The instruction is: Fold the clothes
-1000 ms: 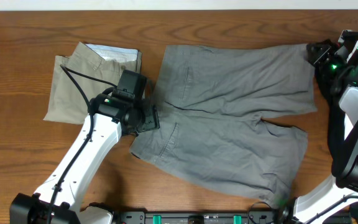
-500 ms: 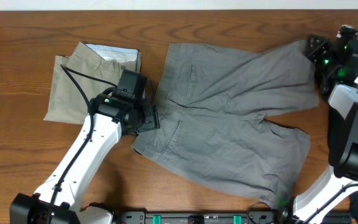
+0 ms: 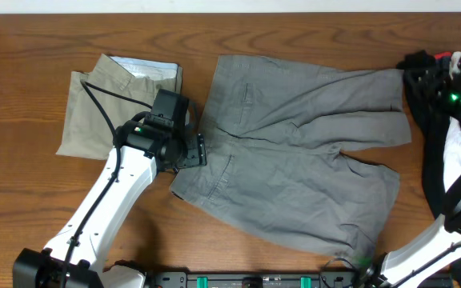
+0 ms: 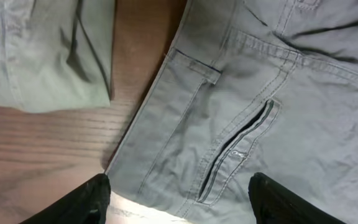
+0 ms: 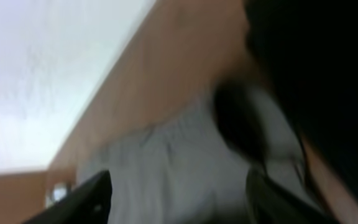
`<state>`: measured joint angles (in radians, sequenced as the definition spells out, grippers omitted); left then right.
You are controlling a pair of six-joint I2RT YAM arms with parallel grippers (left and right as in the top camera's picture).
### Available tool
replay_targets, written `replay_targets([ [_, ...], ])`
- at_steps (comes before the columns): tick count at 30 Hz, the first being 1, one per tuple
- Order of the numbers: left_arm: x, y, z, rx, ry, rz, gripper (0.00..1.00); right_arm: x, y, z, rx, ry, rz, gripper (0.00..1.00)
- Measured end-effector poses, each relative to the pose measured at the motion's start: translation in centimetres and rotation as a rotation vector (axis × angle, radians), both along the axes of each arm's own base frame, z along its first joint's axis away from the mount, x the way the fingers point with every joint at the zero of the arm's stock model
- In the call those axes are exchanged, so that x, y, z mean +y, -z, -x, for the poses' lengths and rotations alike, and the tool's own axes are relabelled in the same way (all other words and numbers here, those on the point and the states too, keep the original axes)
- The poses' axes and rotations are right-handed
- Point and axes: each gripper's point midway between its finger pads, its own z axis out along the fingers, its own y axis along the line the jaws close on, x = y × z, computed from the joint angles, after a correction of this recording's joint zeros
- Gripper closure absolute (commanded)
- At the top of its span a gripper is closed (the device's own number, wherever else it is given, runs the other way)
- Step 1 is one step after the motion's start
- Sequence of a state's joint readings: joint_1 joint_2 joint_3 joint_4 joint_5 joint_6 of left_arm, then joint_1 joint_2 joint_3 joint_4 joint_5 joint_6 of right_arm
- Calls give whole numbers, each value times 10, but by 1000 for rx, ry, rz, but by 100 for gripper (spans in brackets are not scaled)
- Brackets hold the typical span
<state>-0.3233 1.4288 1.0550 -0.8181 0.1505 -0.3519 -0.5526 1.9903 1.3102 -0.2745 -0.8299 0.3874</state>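
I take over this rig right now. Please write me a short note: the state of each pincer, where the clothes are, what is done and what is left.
Left pincer: open, empty, over the waistband of the grey shorts, by a pocket.
Right pincer: open, empty, at the table's far right by the upper leg's hem; its view is blurred.
Khaki shorts: at the left of the table, apparently folded.
Left to do: the grey shorts lie spread out, not folded.

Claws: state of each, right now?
Left claw: open, above the grey shorts, holding nothing.
Right claw: open, nothing seen in it; its wrist view is blurred.
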Motion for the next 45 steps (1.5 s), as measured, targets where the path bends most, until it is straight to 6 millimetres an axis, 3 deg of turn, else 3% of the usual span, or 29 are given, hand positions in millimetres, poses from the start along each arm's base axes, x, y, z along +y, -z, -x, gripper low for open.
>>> replay_targets([
  [6, -1, -1, -2, -10, 12, -1, 27, 18, 31, 49, 194, -114, 30, 34],
  [9, -1, -1, -2, -12, 13, 0, 26, 14, 45, 59, 252, -146, 132, 43],
  [11, -1, -1, -3, -15, 13, 1, 27, 12, 52, 62, 283, -164, 205, 63],
  [14, -1, -1, -3, -16, 14, 1, 26, 18, 59, 67, 328, -198, 257, 80],
  [20, -1, -1, -3, -20, 30, -3, 27, 28, 63, 95, 483, -209, 266, 84],
  [24, -1, -1, -3, -22, 42, -6, 27, 19, 44, 133, 645, -145, 333, 82],
  [27, -1, -1, -3, -24, 45, -7, 26, 6, 21, 149, 696, -69, 419, 68],
  [30, -1, -1, -4, -30, 59, -9, 26, -3, 2, 158, 704, -10, 484, 66],
  [33, -2, -2, -5, -34, 65, -10, 26, -8, -2, 154, 685, 14, 506, 71],
  [35, -3, -3, -8, -49, 69, -7, 23, -7, -4, 138, 614, 16, 492, 71],
  [38, -8, -8, -22, -112, 83, 10, 21, 4, -13, 110, 478, -4, 448, 59],
  [40, -15, -15, -34, -173, 111, 34, 19, 18, -14, 102, 442, -48, 432, 41],
  [43, -25, -23, -45, -231, 145, 77, 19, 33, -6, 110, 505, -91, 430, 36],
  [45, -28, -23, -44, -231, 160, 89, 19, 32, 1, 118, 563, -88, 458, 35],
])
